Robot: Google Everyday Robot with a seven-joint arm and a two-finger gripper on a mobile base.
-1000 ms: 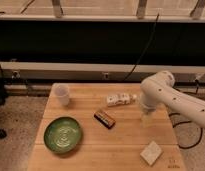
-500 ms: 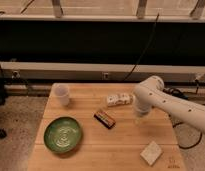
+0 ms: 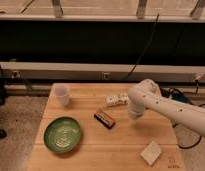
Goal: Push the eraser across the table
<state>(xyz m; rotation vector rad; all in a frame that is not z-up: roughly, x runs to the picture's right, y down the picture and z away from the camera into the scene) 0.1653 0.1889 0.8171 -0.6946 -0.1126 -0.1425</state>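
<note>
Evidently my arm had swung leftward over the last second, carrying my gripper from the right part of the table toward its middle. It hung over the wood, right of the eraser and not touching it, with a strip of bare plank between us. Whether the gripper was spread or pressed together I could not tell, since my own wrist covered it.

The eraser had not shifted. It lay near the middle of the table, slanted, its orange-brown stripe facing up. The white bottle lay on its side just behind it, close to my wrist, where it had been before. The pale square pad sat unmoved near the front right corner.

Of the containers, the green plate rested at the front left, showing only pale ring marks on its face. The translucent cup stood upright behind it near the back left edge; what it held I could not make out. Neither had moved.
</note>
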